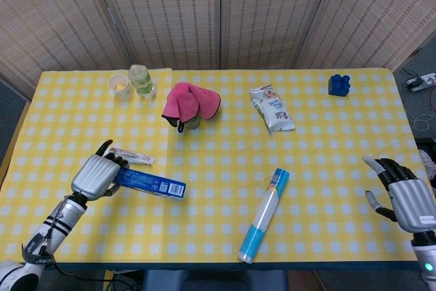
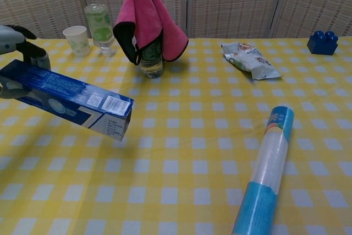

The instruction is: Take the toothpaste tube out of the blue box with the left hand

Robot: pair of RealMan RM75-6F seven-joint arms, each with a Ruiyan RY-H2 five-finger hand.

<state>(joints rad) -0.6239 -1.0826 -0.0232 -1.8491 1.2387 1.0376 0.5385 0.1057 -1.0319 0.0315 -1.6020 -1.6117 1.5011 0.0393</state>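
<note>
My left hand (image 1: 95, 175) (image 2: 16, 45) grips one end of the long blue box (image 1: 150, 184) (image 2: 69, 98) and holds it above the table, its free end pointing right. The toothpaste tube (image 1: 133, 156) lies on the yellow checked cloth just behind the box in the head view; in the chest view the box hides it. My right hand (image 1: 402, 192) hovers at the table's right edge with fingers spread, holding nothing; it shows in the head view only.
A pink cloth draped over a bottle (image 1: 191, 103) (image 2: 149, 23) stands mid-table. A paper cup (image 1: 120, 86), a clear bottle (image 1: 141, 80), a snack bag (image 1: 272, 109), a blue brick (image 1: 338, 84) and a rolled blue-and-clear tube (image 1: 264, 215) (image 2: 267, 171) are spread around.
</note>
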